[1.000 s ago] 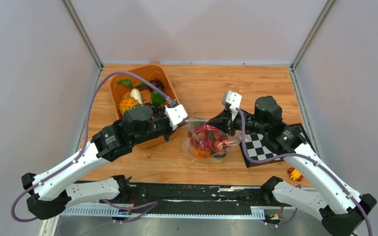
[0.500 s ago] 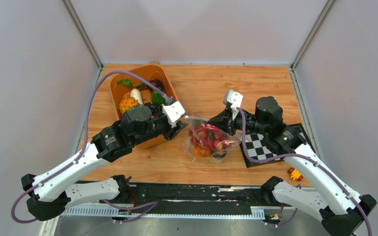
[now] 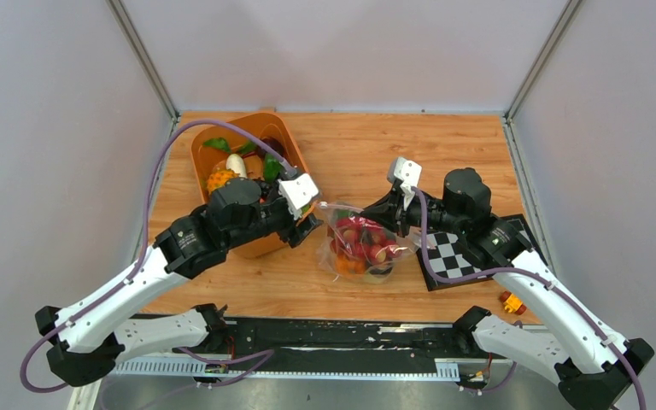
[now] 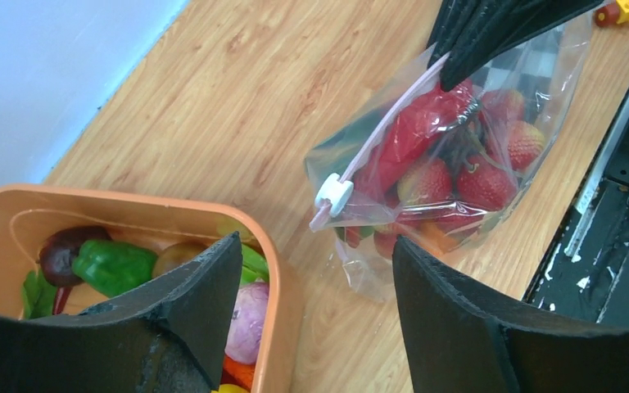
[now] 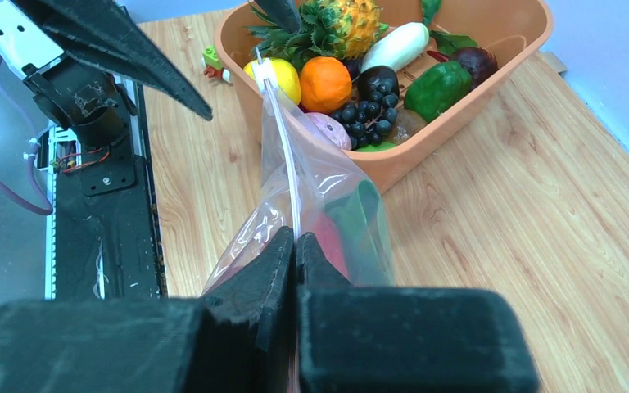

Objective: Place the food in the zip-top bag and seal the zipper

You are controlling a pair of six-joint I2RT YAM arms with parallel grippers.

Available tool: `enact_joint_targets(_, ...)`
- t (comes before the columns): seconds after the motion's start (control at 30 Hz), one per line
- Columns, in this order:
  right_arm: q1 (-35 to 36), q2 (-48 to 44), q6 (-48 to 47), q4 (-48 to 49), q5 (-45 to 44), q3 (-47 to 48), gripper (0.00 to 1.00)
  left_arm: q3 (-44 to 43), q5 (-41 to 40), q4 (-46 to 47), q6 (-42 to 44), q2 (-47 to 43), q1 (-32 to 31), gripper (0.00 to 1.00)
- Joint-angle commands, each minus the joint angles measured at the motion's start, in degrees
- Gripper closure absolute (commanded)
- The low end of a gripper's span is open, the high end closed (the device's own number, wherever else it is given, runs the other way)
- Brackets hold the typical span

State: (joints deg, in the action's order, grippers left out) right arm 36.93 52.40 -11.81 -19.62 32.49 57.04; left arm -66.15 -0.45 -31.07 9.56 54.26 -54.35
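Right gripper (image 5: 296, 239) tight on zipper (image 5: 282, 147), left gripper (image 4: 317, 246) agape

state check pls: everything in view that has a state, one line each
left gripper: open, clear of the bag
right gripper: shut on the zipper partway along
zip-top bag: held upright, loaded with food
zipper: looks pressed shut along its visible length
slider: at the end nearest the left gripper
orange tub: holds toy produce
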Motion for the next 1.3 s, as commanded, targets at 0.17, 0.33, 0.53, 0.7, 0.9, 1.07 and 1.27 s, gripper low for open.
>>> enact_joint_targets(0.17,-0.27,-0.62,0.88,0.18,1.88,1.17,1.00,-9.45,14.04,-3.31,2.82,4.15,9.03,0.25)
enact_joint_targets(0.33,-0.22,-0.73,0.83,0.09,1.96,1.22,1.00,-10.31,30.43,-0.93,5.47,4.13,11.19,0.20)
enact_joint_targets(0.53,-0.27,-0.65,0.74,0.02,2.29,1.51,1.00,-11.23,35.77,-3.50,7.68,6.94,11.19,0.34)
enact_joint_targets(0.7,-0.28,-0.39,0.83,0.11,2.31,1.58,1.00,-11.02,33.35,-3.83,7.36,7.87,11.19,0.52)
enact_joint_targets(0.9,-0.22,-0.56,1.00,0.37,2.15,1.25,1.00,-9.53,28.61,-2.77,6.94,7.37,11.19,0.67)
enact_joint_targets(1.07,-0.26,-1.02,1.00,0.28,1.84,1.15,1.00,-8.37,26.13,-3.60,7.02,7.38,11.19,0.70)
enact_joint_targets(1.27,-0.28,-0.83,1.35,0.63,2.14,0.90,1.00,-7.61,27.06,-2.26,6.44,7.19,11.19,0.65)
